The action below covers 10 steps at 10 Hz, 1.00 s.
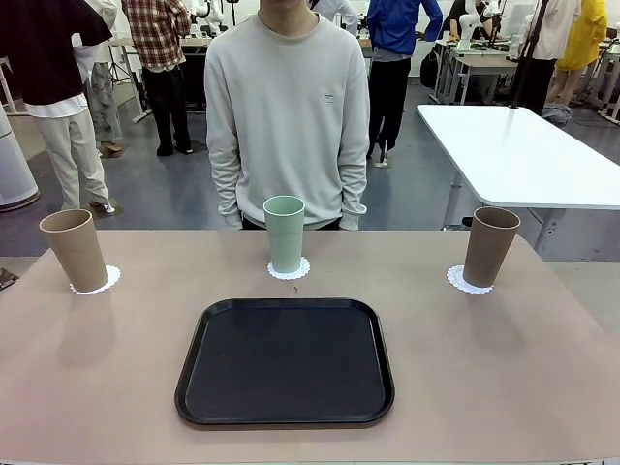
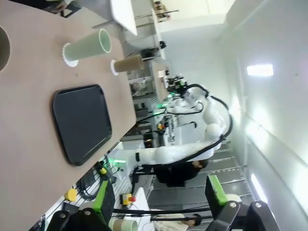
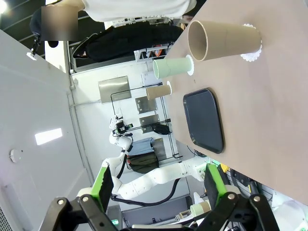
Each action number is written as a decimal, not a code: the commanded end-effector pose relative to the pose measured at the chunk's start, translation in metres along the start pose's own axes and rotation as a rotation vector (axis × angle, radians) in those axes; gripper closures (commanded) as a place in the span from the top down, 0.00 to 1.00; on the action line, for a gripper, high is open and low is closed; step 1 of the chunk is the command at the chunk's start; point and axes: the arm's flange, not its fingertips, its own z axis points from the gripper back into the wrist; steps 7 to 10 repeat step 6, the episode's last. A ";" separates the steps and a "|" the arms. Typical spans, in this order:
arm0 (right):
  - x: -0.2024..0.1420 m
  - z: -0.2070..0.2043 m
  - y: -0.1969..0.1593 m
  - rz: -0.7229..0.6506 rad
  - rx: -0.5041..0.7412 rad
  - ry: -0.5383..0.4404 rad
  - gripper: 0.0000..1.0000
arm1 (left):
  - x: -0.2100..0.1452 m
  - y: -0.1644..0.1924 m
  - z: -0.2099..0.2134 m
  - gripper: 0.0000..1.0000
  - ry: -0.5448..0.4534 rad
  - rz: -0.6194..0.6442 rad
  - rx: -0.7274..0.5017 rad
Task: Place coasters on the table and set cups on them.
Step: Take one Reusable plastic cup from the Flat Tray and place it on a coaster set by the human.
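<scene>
Three cups stand upright on the beige table, each on a lacy white coaster. The tan cup at the far left sits on a coaster. The mint green cup in the middle covers most of its coaster. The brown cup at the far right stands on its coaster. My left gripper hangs open high above the table, nothing between its fingers. My right gripper is likewise open and raised, with the brown cup nearest to it.
A black tray lies bare at the table's near middle. A person in a grey sweatshirt stands at the far edge, arms down. A white table stands behind on the right.
</scene>
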 end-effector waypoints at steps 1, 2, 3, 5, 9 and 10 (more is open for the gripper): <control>-0.001 -0.001 0.002 -0.003 0.016 -0.006 1.00 | -0.004 0.001 0.001 1.00 0.022 0.021 0.096; -0.001 -0.001 0.002 -0.003 0.016 -0.006 1.00 | -0.001 -0.005 -0.002 1.00 0.025 0.001 0.128; -0.001 -0.001 0.002 -0.003 0.016 -0.006 1.00 | 0.002 -0.002 -0.004 1.00 0.016 0.001 0.043; -0.001 -0.001 0.002 -0.003 0.016 -0.006 1.00 | 0.002 -0.002 -0.004 1.00 0.016 0.001 0.043; -0.001 -0.001 0.002 -0.003 0.016 -0.006 1.00 | 0.002 -0.002 -0.004 1.00 0.016 0.001 0.043; -0.001 -0.001 0.002 -0.003 0.016 -0.006 1.00 | 0.002 -0.002 -0.004 1.00 0.016 0.001 0.043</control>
